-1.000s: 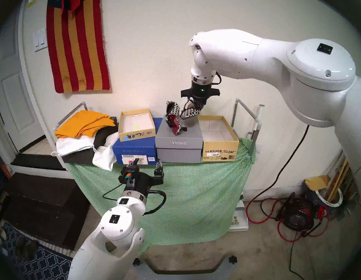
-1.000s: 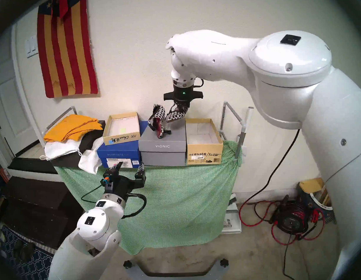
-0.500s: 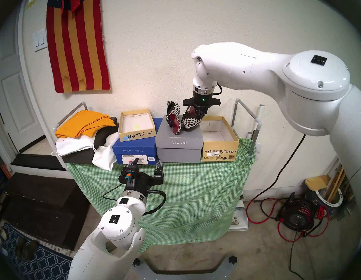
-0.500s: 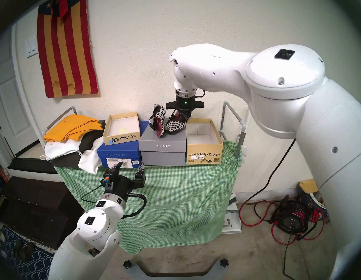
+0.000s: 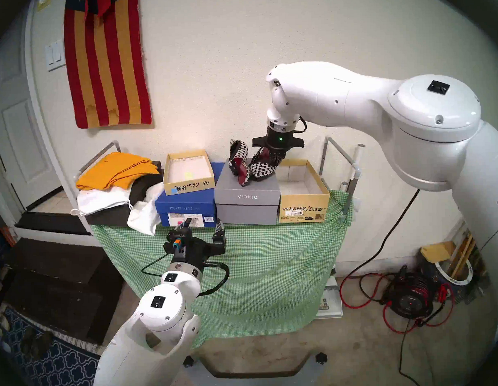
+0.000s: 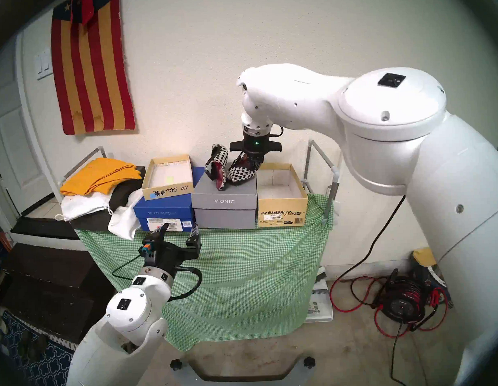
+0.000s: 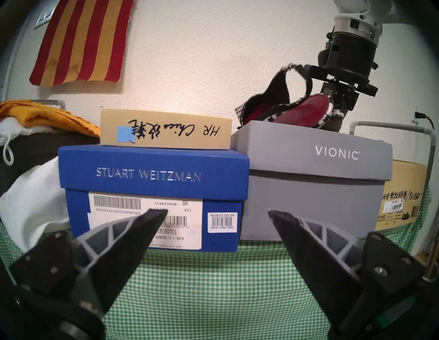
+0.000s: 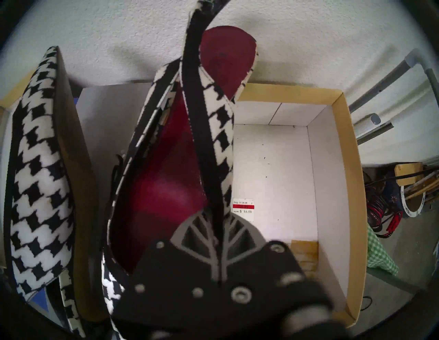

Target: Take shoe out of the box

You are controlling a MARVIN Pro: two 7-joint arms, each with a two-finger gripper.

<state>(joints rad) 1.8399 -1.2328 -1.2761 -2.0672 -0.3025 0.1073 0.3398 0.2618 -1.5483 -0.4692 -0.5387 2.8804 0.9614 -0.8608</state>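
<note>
Right wrist view shows my right end effector (image 8: 219, 237) clamped on the black heel strap of a houndstooth shoe (image 8: 166, 180), fingers pressed together with only the strap between them. That shoe is already out of the box (image 5: 303, 196), the tan lidless one at the right end of the desk (image 5: 244, 259), whose white inside is now bare apart from a price sticker. The shoe's toe looks to rest on the lid of the grey VIONIC box (image 5: 246, 198), leaning close to its upright mate (image 5: 239, 166); I cannot tell whether the two touch. My left end effector (image 7: 217, 213) hangs low before the blue box (image 7: 152, 190), fingers apart and holding nothing. To finish well, I judge I should settle the sole flat on the grey lid before loosening, keeping clear of the mate, which stands on edge and could topple. A strap grip lets the shoe swing, so slow is wise.
</note>
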